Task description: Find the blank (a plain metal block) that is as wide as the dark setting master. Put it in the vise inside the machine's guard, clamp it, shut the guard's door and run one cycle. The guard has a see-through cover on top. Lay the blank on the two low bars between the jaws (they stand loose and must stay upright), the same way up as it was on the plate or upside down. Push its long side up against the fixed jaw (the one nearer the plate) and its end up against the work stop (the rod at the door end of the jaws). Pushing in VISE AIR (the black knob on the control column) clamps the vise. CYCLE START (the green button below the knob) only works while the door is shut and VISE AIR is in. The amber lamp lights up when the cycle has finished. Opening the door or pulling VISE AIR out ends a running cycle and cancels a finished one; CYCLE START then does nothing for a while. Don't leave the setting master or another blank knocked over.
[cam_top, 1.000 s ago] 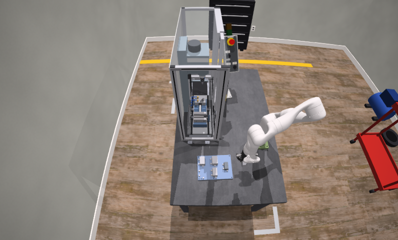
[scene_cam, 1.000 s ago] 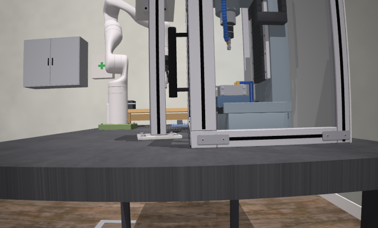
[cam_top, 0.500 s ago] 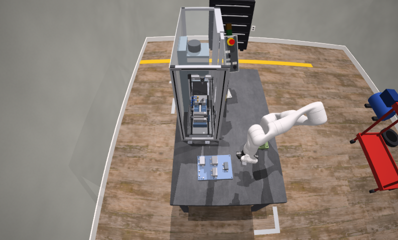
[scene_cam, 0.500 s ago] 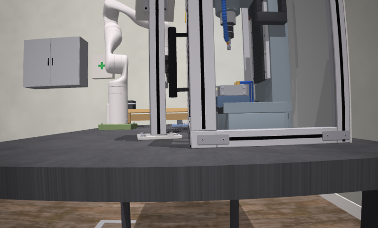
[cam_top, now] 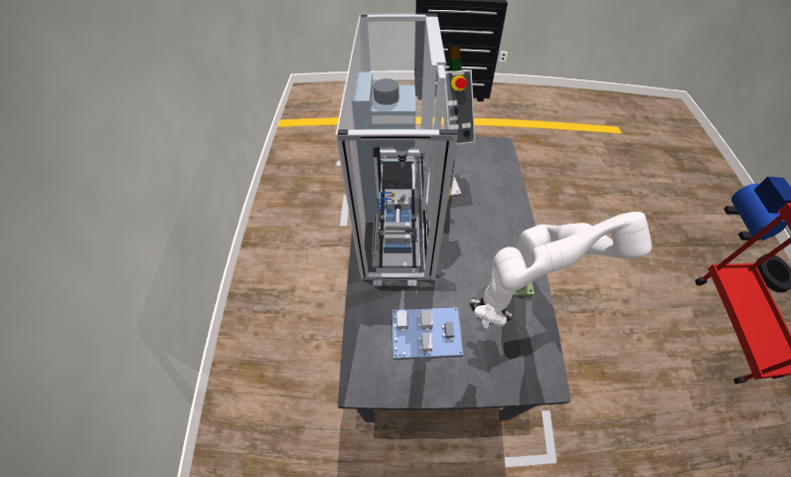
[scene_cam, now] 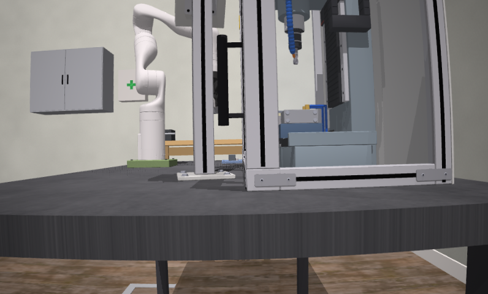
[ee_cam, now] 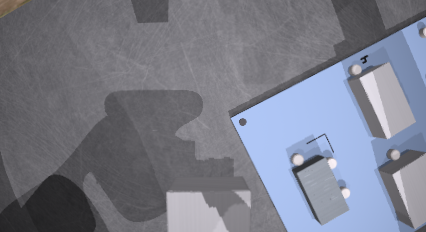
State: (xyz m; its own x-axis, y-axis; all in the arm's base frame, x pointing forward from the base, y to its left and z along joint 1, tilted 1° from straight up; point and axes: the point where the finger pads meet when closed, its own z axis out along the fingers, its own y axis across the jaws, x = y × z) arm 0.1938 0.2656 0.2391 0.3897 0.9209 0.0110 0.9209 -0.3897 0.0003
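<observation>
My gripper is shut on a light metal blank, held above the table to the right of the blue plate. The fingertips are hidden. The dark setting master stands on the plate's right side. Light blanks stand upright on the plate; its front left place holds only pins. The vise shows through the guard; nothing is discernible between its jaws, and the bars are too small to judge. The black door handle shows; door state unclear.
The control column stands at the guard's right, with the black knob low on its panel. The amber lamp looks dark. The spindle hangs inside the guard. The green arm base is right of the gripper.
</observation>
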